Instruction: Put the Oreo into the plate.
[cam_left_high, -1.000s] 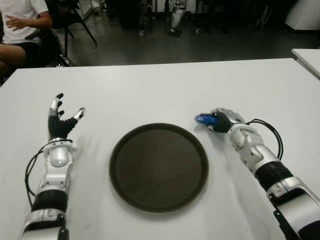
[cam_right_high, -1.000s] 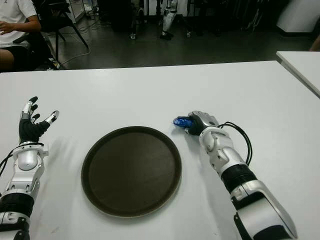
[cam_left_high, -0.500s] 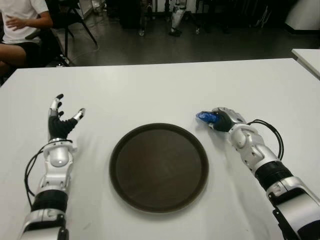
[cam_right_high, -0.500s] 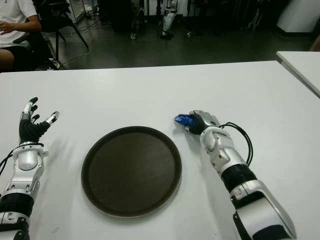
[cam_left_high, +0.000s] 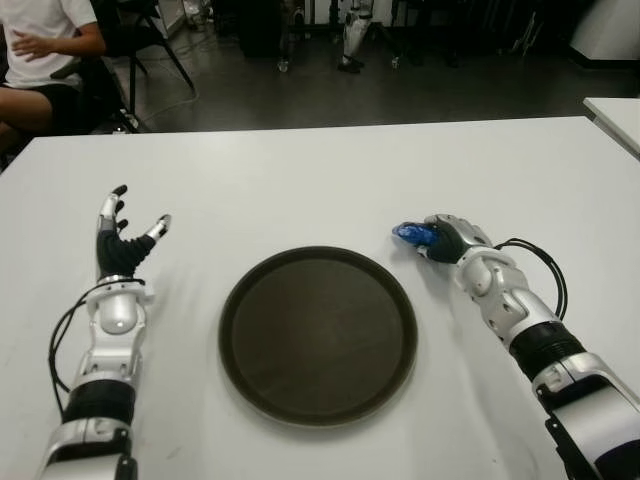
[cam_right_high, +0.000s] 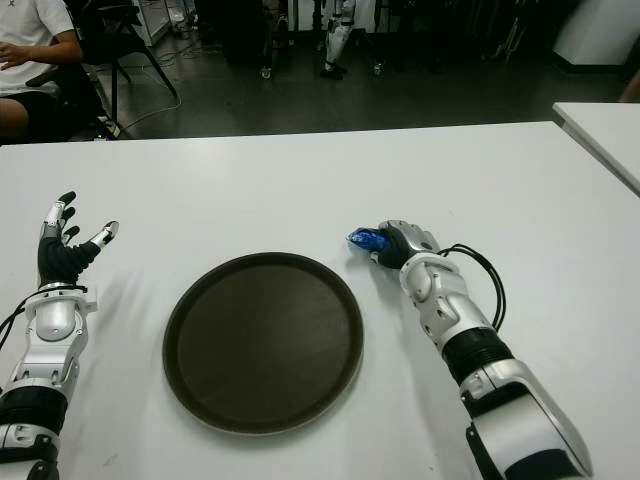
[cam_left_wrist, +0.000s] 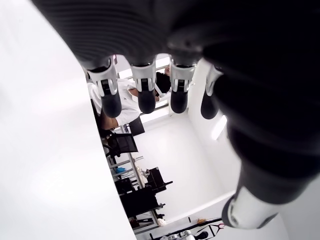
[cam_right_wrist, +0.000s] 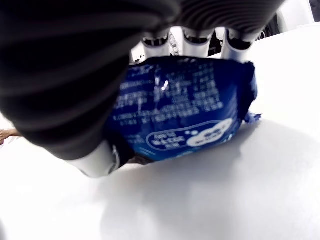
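While its fingers (cam_right_wrist: 155, 42) curl over the top of the packet and its thumb presses from the other side, the right hand (cam_left_high: 447, 238) grips a small blue foil Oreo packet (cam_left_high: 411, 234), clamped between them just above the white table (cam_left_high: 330, 180). The packet's blue wrapper with white print fills the right wrist view (cam_right_wrist: 185, 107), and its shadow falls on the table close beneath it, with one crimped end near the surface. Seen from the head, the packet pokes out of the hand toward the robot's left, and sits just beyond the far right rim of the round dark brown plate (cam_left_high: 318, 335), not over it. The plate lies flat at the middle of the table with nothing in it. Well to the left of the plate, the left hand (cam_left_high: 120, 240) shows with its palm facing inward and its fingers (cam_left_wrist: 145, 92) spread and straight, holding nothing. At the far left, beyond the table's edge, a person in a white shirt (cam_left_high: 40, 40) sits on a chair.
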